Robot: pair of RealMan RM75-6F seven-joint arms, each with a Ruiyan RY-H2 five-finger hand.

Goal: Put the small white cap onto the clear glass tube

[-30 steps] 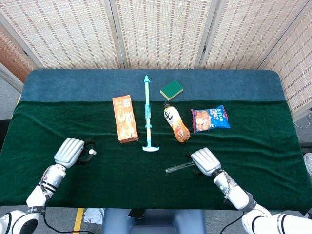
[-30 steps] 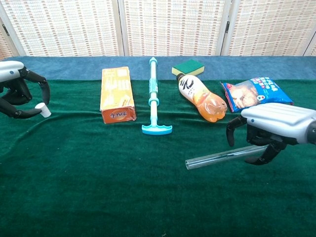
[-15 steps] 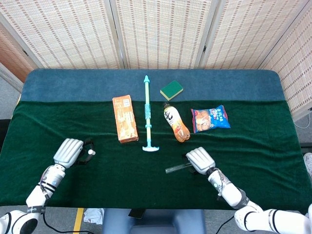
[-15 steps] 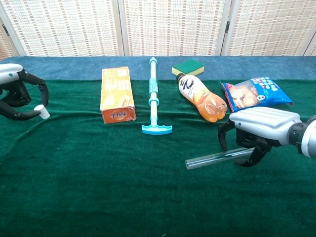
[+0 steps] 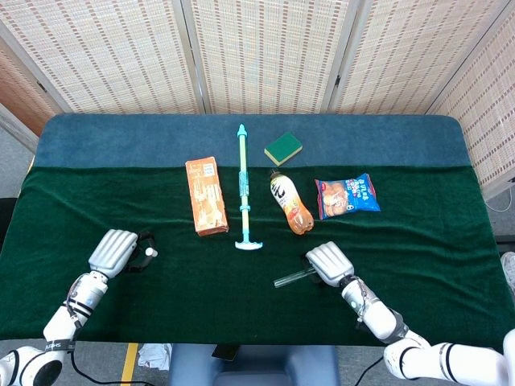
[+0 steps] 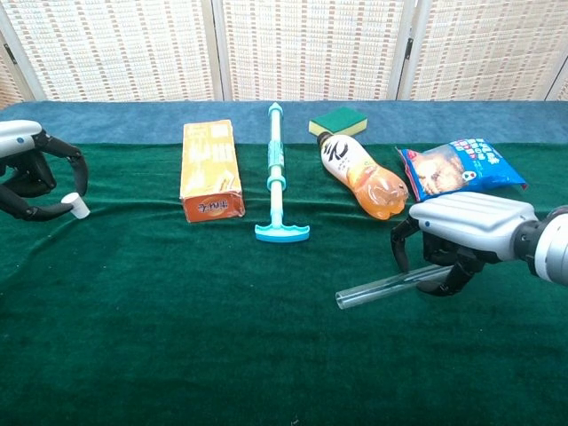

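Holding the cap point(image 6: 81, 210) at the far left of the bench point(image 5: 201, 297), the left hand point(image 6: 27, 173) has its dark fingers point(image 6: 46, 211) curled round it — the little white piece sits pinched at the fingertips, just above the green cloth. In the head view the same hand point(image 5: 114, 251) lies near the bench's front left edge, with the cap point(image 5: 151, 252) peeping out on its right side.

Over on the other side, the right hand point(image 6: 461, 232) is arched over the tube point(image 6: 382, 287), fingers point(image 6: 401, 244) closed down round its right end. The tube slants — its open left end pokes out free towards the middle of the bench, slightly lower in the chest view than the gripped end. From above, the right hand point(image 5: 328, 263) covers the tube's point(image 5: 291, 277) far end entirely.

Cap and tube are well apart, one at each side.

Behind them, in a row across the middle: an orange box point(image 5: 206, 195), a teal T-handled tool point(image 5: 244, 191), a bottle point(image 5: 289, 203) of orange drink lying down, a blue snack bag point(image 5: 347, 195), and a green sponge point(image 5: 283, 147) further back.
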